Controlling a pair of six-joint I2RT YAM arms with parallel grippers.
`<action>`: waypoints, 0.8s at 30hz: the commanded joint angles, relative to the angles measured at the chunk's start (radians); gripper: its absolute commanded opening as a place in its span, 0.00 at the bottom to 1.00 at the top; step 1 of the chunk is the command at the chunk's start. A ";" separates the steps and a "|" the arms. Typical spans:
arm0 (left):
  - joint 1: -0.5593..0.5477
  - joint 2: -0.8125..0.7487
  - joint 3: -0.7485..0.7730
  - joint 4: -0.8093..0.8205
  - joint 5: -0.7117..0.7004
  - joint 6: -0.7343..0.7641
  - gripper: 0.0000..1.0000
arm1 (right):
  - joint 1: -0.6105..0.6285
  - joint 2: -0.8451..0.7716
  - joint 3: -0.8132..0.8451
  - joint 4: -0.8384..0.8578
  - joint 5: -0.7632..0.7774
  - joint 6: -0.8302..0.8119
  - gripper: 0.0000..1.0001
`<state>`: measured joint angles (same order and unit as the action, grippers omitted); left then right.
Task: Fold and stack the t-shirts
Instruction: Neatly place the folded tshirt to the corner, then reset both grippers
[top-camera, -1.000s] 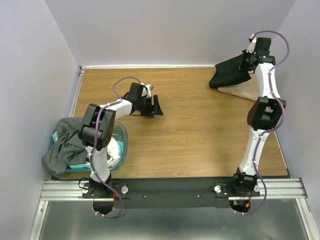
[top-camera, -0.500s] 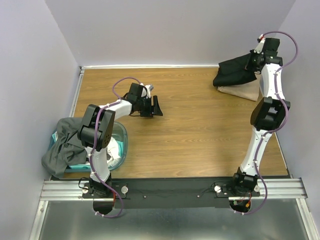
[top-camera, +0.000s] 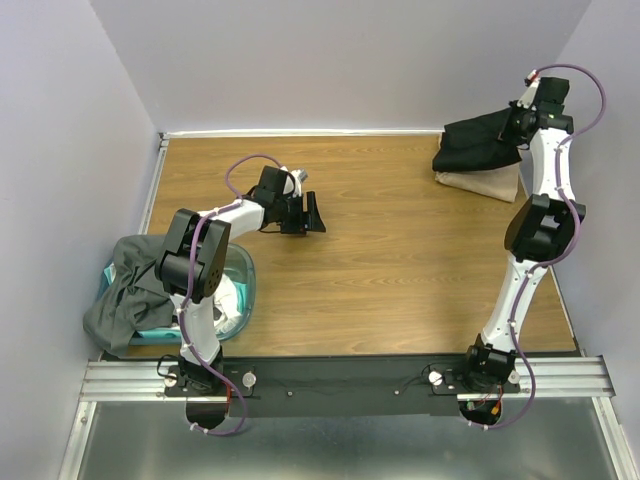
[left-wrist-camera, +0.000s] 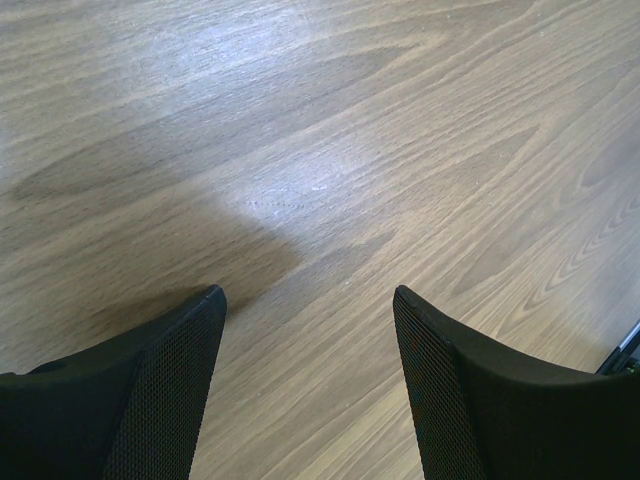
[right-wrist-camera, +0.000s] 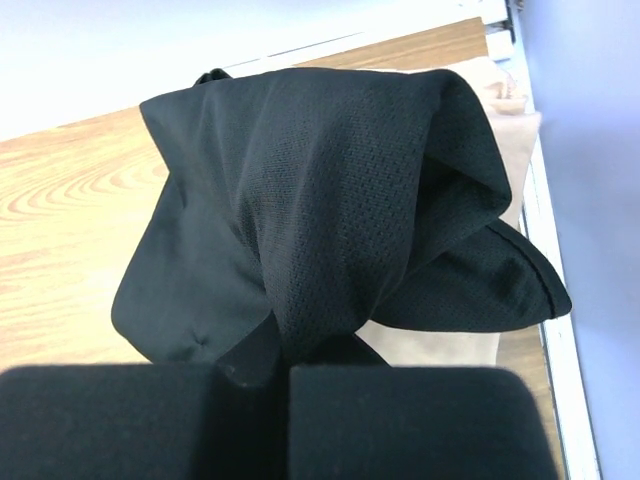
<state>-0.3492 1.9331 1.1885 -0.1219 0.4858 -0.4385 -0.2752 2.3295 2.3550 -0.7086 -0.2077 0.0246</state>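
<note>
At the upper right of the top view, your right gripper (top-camera: 518, 122) is pinched tight on a bunched edge of the black t-shirt (top-camera: 478, 145). The shirt hangs raised over the tan t-shirt (top-camera: 482, 184), which lies flat at the far right corner of the table (top-camera: 400, 280). The step looks like laying the black shirt onto the tan one. Carry the pinched edge across until the cloth drapes square over the tan shirt, and bring it down close before you let go. Release only once the folds in the right wrist view have fallen flat; dropped from height, it will likely land crumpled.

Your left gripper (top-camera: 312, 213) stands with jaws wide and empty over bare wood at centre left of the frame, well apart from the pile. Bring it over to pin or smooth a hem if the black cloth drags. At lower left, the dark grey t-shirt (top-camera: 125, 290) lies draped over the teal tub (top-camera: 246, 290), not yet folded.
</note>
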 joint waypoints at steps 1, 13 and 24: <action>-0.013 -0.011 -0.029 -0.084 -0.042 0.006 0.76 | -0.012 0.005 0.027 -0.008 0.092 -0.015 0.15; -0.034 -0.097 -0.043 -0.019 -0.049 0.023 0.77 | -0.010 -0.073 -0.141 0.073 0.232 -0.044 1.00; -0.043 -0.201 -0.085 0.059 -0.075 0.006 0.77 | -0.009 -0.321 -0.506 0.193 0.114 -0.028 1.00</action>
<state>-0.3866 1.8019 1.1263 -0.1150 0.4507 -0.4313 -0.2768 2.1334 1.9327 -0.5949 -0.0296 -0.0124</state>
